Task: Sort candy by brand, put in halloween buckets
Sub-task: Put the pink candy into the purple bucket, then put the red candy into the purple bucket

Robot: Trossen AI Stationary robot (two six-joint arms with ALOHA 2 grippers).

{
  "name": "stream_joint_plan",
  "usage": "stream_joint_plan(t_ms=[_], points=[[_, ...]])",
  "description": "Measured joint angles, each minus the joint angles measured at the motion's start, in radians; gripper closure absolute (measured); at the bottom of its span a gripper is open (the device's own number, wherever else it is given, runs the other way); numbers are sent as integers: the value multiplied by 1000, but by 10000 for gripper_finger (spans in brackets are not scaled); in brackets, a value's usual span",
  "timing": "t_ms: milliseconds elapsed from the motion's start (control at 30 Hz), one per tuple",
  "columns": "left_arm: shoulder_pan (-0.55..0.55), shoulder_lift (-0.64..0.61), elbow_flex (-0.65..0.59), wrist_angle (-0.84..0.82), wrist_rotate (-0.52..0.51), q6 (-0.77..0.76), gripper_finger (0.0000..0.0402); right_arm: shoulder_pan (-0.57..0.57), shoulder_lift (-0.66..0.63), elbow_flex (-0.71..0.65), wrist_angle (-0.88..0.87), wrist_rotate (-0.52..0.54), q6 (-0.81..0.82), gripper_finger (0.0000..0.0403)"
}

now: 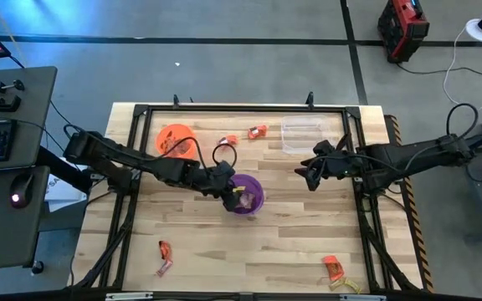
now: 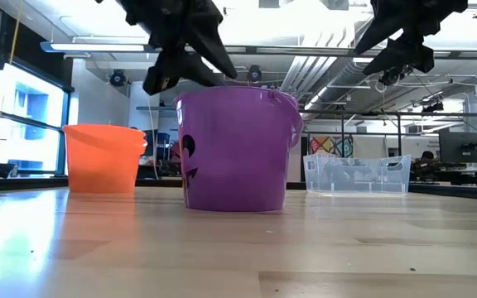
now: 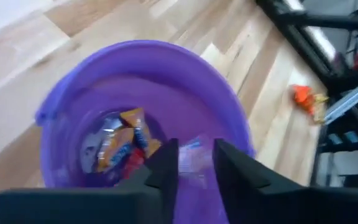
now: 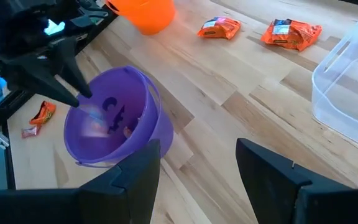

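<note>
The purple bucket (image 1: pixel 249 197) stands upright on the table's middle, the orange bucket (image 1: pixel 176 140) to its far left. My left gripper (image 3: pixel 195 163) hangs slanting down over the purple bucket's mouth, fingers a little apart. A pale wrapped candy (image 4: pixel 94 118) shows blurred just below its tips inside the bucket, apart from them. Orange-wrapped candy (image 3: pixel 120 142) lies on the bucket's floor. My right gripper (image 4: pixel 197 165) hovers open and empty to the right of the purple bucket. More candy lies on the table at the far side (image 1: pixel 258 130), near left (image 1: pixel 165 251) and near right (image 1: pixel 333 267).
A clear plastic tub (image 1: pixel 301 135) stands at the far right, just beyond my right gripper. A black frame rail (image 1: pixel 366 209) runs along the table's edges. Bare wood lies between the purple bucket and the near edge.
</note>
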Motion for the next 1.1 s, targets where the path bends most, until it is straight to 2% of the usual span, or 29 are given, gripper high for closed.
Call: stream_joint_plan(t_ms=[133, 300, 400, 467, 533, 600, 733, 833, 967, 1100], points=[[1, -1, 0, 13, 20, 36, 255, 0, 0, 0, -1, 0, 7, 199], [13, -9, 34, 28, 141, 109, 205, 0, 1, 0, 14, 0, 40, 199], [28, -49, 62, 20, 254, 151, 196, 0, 1, 0, 50, 0, 51, 199], [21, -92, 64, -20, 290, 150, 196, 0, 1, 0, 74, 1, 52, 199], [-19, -143, 65, -108, 290, 137, 196, 0, 1, 0, 84, 0, 52, 199], [-89, -189, 65, -267, 255, 101, 199, 0, 1, 0, 85, 0, 52, 199], [-296, -216, 64, -564, 132, -138, 200, 0, 1, 0, 77, 0, 50, 199], [-476, -180, 64, -656, 122, -362, 200, 0, 1, 0, 77, 1, 40, 199], [-662, -60, 64, -670, 185, -668, 200, 0, 1, 0, 77, 4, 33, 199], [-763, 82, 63, -613, 382, -895, 200, 0, 1, 0, 77, 4, 33, 199]])
